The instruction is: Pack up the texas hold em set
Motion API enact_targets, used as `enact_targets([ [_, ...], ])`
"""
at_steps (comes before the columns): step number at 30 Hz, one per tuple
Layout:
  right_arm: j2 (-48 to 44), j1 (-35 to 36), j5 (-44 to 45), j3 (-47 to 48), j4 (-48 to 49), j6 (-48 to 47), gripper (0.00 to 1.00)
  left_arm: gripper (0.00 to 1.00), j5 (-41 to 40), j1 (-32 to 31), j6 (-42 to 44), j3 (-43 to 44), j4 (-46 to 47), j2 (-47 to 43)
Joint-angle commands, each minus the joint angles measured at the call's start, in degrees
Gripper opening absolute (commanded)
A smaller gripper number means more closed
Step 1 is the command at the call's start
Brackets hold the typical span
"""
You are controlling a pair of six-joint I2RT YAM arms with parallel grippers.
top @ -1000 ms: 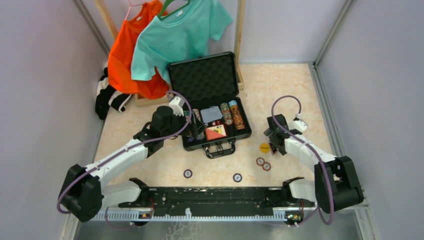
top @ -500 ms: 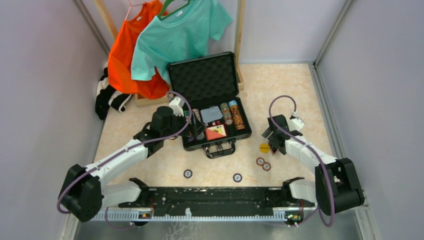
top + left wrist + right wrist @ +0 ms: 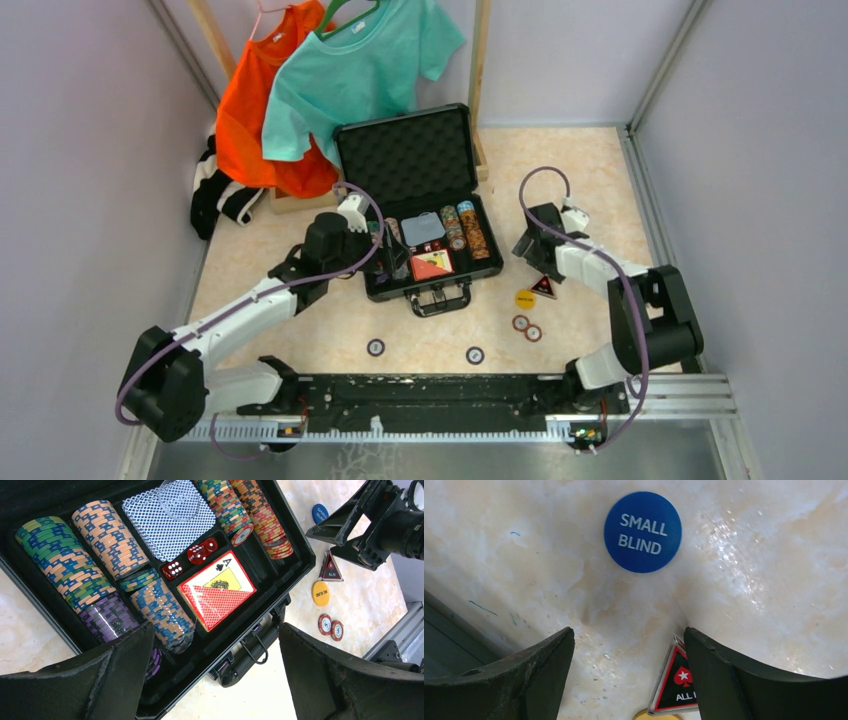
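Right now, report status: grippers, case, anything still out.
Left gripper open, empty, over the case. Right gripper open, empty, by blue small-blind button. Lid up; yellow button, all-in marker, four chips loose on table. No obstruction seen.

a robot test cell: plain walls around a tabletop with mounting rail.

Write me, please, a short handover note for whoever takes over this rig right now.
Left gripper: open, empty, over the front of the briefcase.
Right gripper: open, empty, by the blue button.
Done: chip stacks, card box and dice are in the open briefcase.
To do: blue button, triangular marker, yellow button, two red chips and two dark-rimmed chips are loose on the table; then shut the lid.
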Motion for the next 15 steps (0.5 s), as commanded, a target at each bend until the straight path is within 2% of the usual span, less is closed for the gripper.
enact_targets([
  [1, 0.61, -0.38, -0.8, 4.28, 0.49, -4.06, 0.81, 0.99, -1.48, -0.28, 1.32, 0.37, -0.03, 0.52],
  [9, -9.0, -0.35, -2.82, -1.66, -0.55, -12.16, 0.79, 0.99, -0.43, -0.28, 1.14, 0.28, 0.25, 0.25],
  [15, -17.23, 0.6, -2.86, -7.49, -4.52, -12.53, 0.79, 0.99, 1.08, -0.28, 0.7, 0.07, 0.96, 0.27],
])
